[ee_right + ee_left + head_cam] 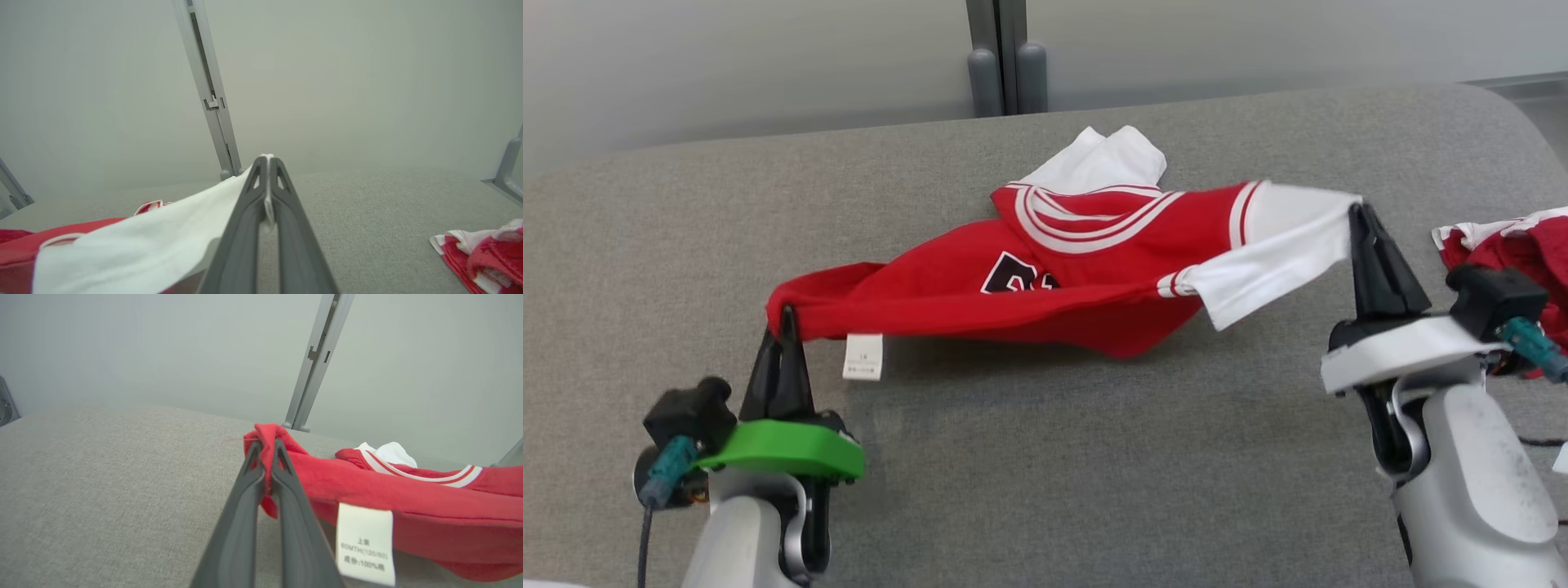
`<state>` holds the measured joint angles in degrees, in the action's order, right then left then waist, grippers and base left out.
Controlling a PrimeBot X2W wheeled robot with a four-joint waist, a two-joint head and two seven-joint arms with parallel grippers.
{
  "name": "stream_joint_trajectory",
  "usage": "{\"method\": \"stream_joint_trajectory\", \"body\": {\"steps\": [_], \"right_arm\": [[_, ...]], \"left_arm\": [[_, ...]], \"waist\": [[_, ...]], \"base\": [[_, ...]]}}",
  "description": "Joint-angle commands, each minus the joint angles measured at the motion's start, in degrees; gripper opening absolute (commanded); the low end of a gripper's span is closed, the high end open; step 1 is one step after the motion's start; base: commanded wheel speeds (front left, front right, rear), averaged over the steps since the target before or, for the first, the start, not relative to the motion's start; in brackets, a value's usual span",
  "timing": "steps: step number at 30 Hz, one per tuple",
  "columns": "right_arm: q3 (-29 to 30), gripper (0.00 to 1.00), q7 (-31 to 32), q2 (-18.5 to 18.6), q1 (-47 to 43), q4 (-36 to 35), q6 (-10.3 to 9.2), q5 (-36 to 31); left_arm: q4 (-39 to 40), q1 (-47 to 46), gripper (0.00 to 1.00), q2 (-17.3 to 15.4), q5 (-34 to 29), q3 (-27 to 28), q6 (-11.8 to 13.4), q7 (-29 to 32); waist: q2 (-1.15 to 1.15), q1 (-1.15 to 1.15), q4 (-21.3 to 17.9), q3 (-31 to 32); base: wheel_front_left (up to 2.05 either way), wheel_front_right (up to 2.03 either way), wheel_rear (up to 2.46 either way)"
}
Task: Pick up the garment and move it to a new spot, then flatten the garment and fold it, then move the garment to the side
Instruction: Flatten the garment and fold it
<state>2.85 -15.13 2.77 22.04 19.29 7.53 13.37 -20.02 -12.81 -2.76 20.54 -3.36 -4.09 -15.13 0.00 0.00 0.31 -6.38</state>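
The garment (pixel 1086 261) is a red jersey with white sleeves and striped trim, stretched across the grey table. My left gripper (pixel 786 318) is shut on its red hem at the left, next to a white care label (pixel 863 357). In the left wrist view the fingers pinch a fold of red cloth (pixel 267 449), and the label (pixel 365 543) hangs to the right. My right gripper (pixel 1360 211) is shut on the tip of the white sleeve (pixel 1282 245), held above the table. The right wrist view has white cloth (pixel 135 241) running leftward from the closed fingertips (pixel 267 161).
A second red and white garment (pixel 1515 245) lies crumpled at the table's right edge, close behind my right wrist, also seen as a heap (pixel 482 253). A grey post (pixel 1005 57) stands behind the table's far edge, against a pale wall.
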Motion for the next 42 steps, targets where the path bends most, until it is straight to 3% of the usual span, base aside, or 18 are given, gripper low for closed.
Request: {"method": "stream_joint_trajectory", "body": {"steps": [1, 6, 13, 18, 24, 34, 42], "right_arm": [[0.33, 0.0, 0.01, 0.36, 1.8, -1.4, -0.1, 1.61], [-0.27, 0.0, 0.07, 3.3, 9.02, -5.74, -0.1, 6.68], [0.59, 0.0, 6.62, 7.27, 21.18, -13.43, -0.1, 14.11], [1.27, 0.0, 10.81, 9.97, 28.38, -15.46, -0.09, 13.43], [-0.08, 0.0, 12.0, 12.52, 36.16, -10.27, -0.1, 9.55], [-1.15, 0.0, 4.64, 11.71, 53.61, 5.11, -0.1, 1.57], [0.67, 0.0, 0.35, 11.82, 63.77, 13.94, -0.11, -2.43]], "left_arm": [[1.03, -2.22, 0.0, -0.34, -0.49, 0.45, -0.73, 0.01], [4.27, -10.45, 0.0, -1.83, 0.1, -1.01, -2.28, 1.62], [13.6, -23.32, 0.0, -6.47, 0.88, -3.55, -2.98, 11.02], [17.19, -30.41, 0.0, -8.16, 2.24, -2.59, -2.36, 16.77], [13.69, -37.61, 0.0, -8.32, 2.92, -1.17, -0.52, 20.0], [-0.71, -52.7, 0.0, -9.06, -0.12, 0.29, 2.14, 12.73], [-10.81, -62.89, 0.0, -9.43, -0.39, 2.38, 2.69, 2.83]], "waist": [[0.0, 0.0, -0.56, 1.39], [0.0, 0.0, -1.15, 3.23], [0.0, 0.0, -1.88, 3.82], [0.0, 0.0, -2.15, 1.01], [0.0, 0.0, -2.37, -6.16], [0.0, 0.0, -2.55, -18.72], [0.0, 0.0, -2.56, -21.92]], "base": [[0.0, 0.0, 0.0], [0.0, 0.0, 0.0], [0.0, 0.0, 0.0], [0.0, 0.0, 0.0], [0.0, 0.0, 0.0], [0.0, 0.0, 0.0], [0.0, 0.0, 0.0]]}}
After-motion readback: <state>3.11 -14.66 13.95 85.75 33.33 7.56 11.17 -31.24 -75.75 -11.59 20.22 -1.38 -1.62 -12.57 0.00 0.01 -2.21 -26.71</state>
